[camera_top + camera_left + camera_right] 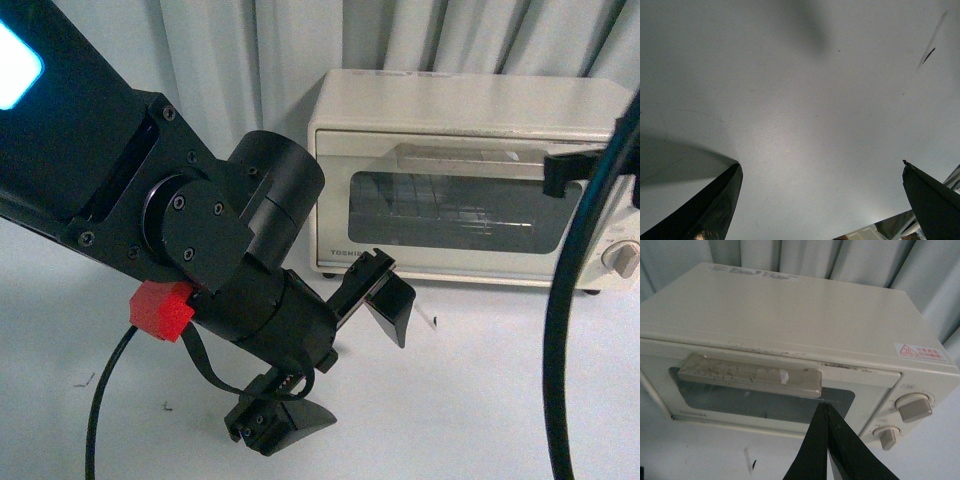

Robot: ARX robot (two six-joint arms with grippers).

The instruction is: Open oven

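My left pincer (820, 164) is spread wide above the white table (790, 90), holding nothing. My right pincer (824, 407) is pressed closed and empty, tips just under the bar handle (750, 374). The oven (470, 120) sits at the back against the curtain (250, 40). Its door is shut and faces me, and its long side runs left to right.

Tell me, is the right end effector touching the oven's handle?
Cannot tell. Right wrist view: the right end effector ends at the handle, at its lower edge, hiding any gap.
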